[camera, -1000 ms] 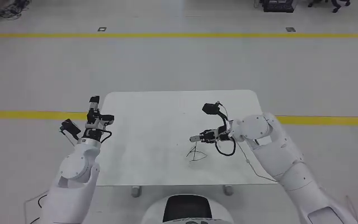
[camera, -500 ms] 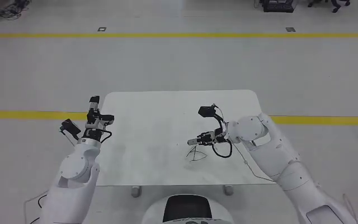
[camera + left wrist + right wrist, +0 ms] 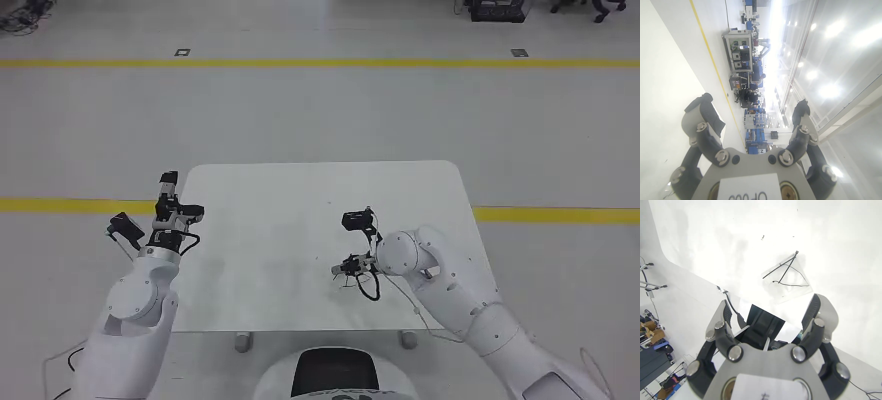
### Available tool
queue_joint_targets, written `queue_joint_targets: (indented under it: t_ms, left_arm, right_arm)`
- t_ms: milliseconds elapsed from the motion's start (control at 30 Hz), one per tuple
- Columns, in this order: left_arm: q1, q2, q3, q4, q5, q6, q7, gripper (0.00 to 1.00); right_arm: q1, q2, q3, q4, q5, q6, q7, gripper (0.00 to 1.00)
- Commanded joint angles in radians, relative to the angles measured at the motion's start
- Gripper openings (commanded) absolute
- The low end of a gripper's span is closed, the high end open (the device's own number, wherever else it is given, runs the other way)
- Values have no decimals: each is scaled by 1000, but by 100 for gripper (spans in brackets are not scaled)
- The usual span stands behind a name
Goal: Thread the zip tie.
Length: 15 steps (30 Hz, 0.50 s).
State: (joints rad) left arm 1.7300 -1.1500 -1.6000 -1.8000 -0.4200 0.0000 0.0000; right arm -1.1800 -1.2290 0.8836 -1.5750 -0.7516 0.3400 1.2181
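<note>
Holding: nothing. The right pincer (image 3: pixel 770 303) has its jaws spread wide with only air between them.
Right fingers (image 3: pixel 811 309): ribbed dark pads facing each other, touching no object.
Zip tie (image 3: pixel 780 266): black and thin, lying flat just ahead of the right pincer's fingertips and clear of both. Its strips cross one another, with a thinner curved length trailing toward the pincer. Whether this is one tie or more, I cannot tell.
Clear plastic sheet (image 3: pixel 791 292): flat under the zip tie, its nearest edge close in front of the right pincer's tips.
Table (image 3: pixel 290 200): white. It lies beneath the right pincer, which sits near the edge closest to the robot.
Height of right pincer: seen from above, it overlaps the tie. The wrist camera shows a gap between the two.
Left pincer (image 3: pixel 753 100): jaws also wide apart and empty. It is beside the table's left edge, tips aimed out at the room, and the zip tie is well apart from it, off toward the other pincer.
</note>
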Motion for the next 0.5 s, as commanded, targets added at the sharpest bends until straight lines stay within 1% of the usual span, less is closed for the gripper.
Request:
queue_joint_targets:
  t_ms: [0,167,267,300,367,467]
  left_arm:
    - [0,0,0,0,0,0,0,100]
    - [0,0,0,0,0,0,0,100]
    - [0,0,0,0,0,0,0,100]
    - [0,0,0,0,0,0,0,100]
    - [0,0,0,0,0,0,0,100]
    - [0,0,0,0,0,0,0,100]
  right_arm:
    - [1,1,-1,0,1,0,0,100]
    - [1,1,-1,0,1,0,0,100]
    - [-16,-1,-18,3,-67,0,-53,100]
    - [-21,-5,-19,7,-99,0,-60,100]
    - [-35,-15,-12,4,-104,0,-69,100]
    - [-62,-36,-2,7,-154,0,-85,100]
